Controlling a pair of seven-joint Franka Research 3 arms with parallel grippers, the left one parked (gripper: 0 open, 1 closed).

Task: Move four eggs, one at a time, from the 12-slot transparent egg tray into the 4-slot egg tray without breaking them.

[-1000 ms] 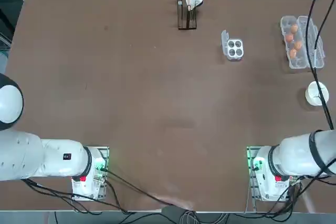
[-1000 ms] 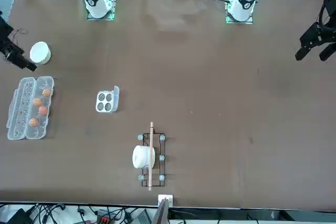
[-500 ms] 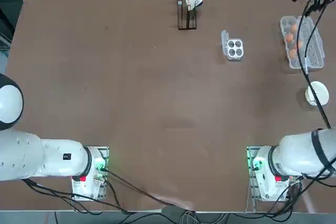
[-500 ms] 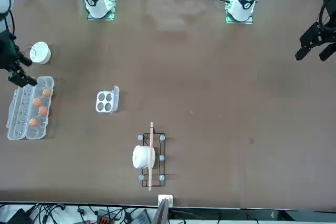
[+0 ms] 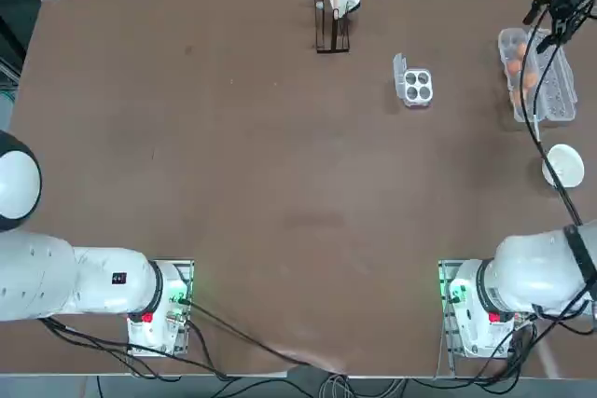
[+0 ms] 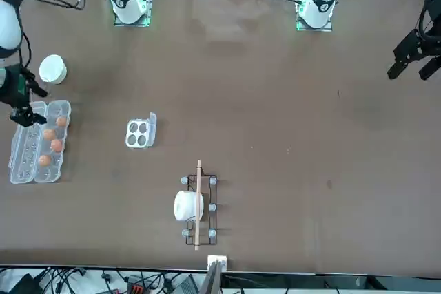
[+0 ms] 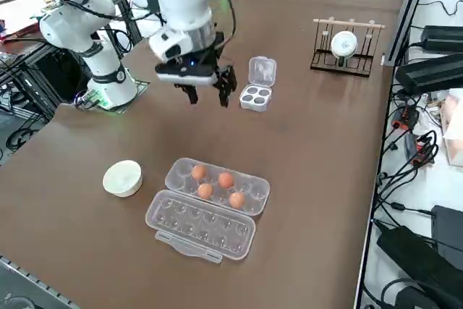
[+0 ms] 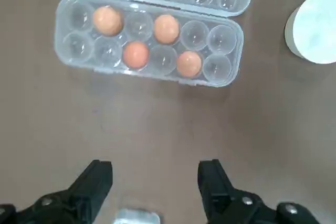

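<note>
Right gripper (image 8: pixel 156 166) above tabletop (image 5: pixel 298 184), fingers spread wide, nothing held. Eggs (image 8: pixel 166 29) sit in long carton (image 8: pixel 220 39) near tabletop's far right corner. Shells probably light, stiff, brittle, slightly slippery. Best hold: opposite sides at widest part, fingers dipping into bare cups, gentle squeeze, straight lift.

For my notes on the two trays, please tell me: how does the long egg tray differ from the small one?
The long tray has twelve cups; the small tray has four. The long tray holds four eggs, while the small tray holds none. Both are clear plastic with open lids.
</note>
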